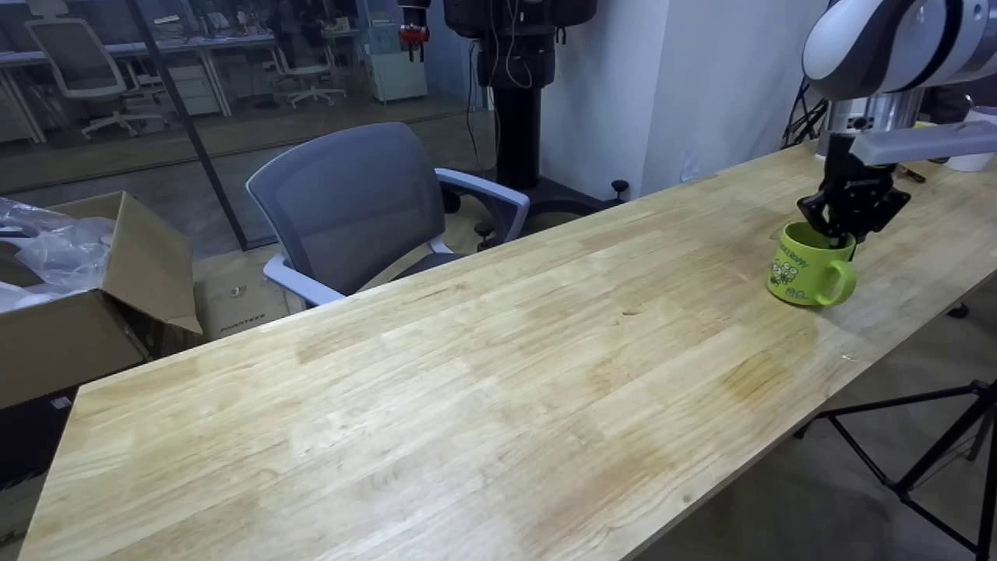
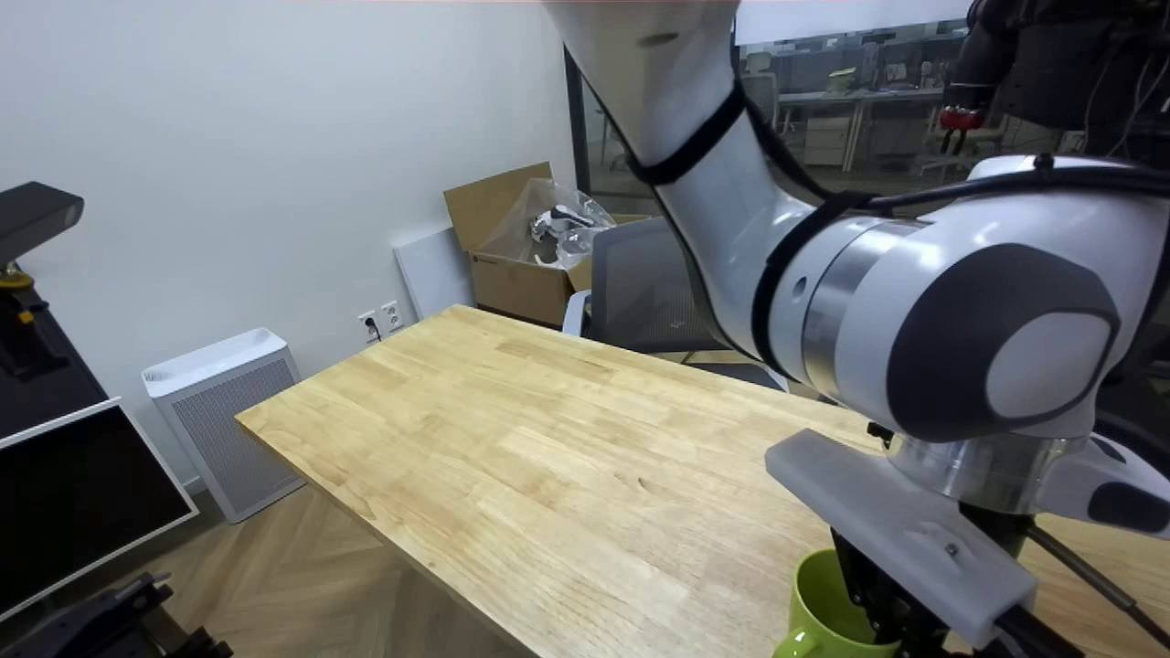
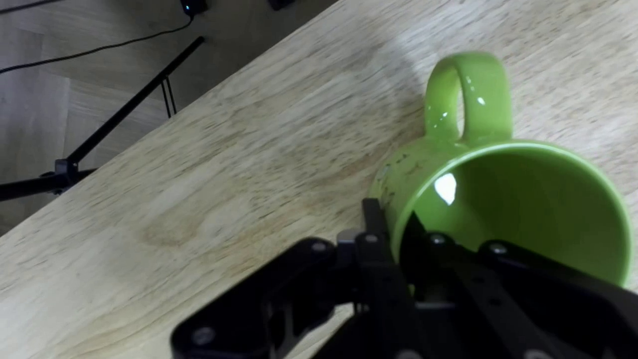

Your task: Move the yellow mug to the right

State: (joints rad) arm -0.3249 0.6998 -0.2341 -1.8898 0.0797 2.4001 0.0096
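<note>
The yellow mug (image 1: 802, 269) is lime green with a printed front and a loop handle. It stands upright on the wooden table, near the table's edge, in an exterior view. It also shows at the bottom of an exterior view (image 2: 827, 594), cut off by the frame edge, and at the right of the wrist view (image 3: 528, 209). My gripper (image 3: 396, 224) points down at its rim, with one finger inside the mug and one outside. The fingers are closed on the mug's wall, away from the handle. The gripper also shows in an exterior view (image 1: 845, 238). The inner fingertip is partly hidden.
The wooden table (image 1: 467, 405) is long. A white cup (image 1: 970, 161) and a small dark object (image 1: 910, 174) lie behind the gripper. A grey chair (image 1: 350, 202) stands against the far edge. A black tripod (image 1: 903, 483) stands beside the near edge.
</note>
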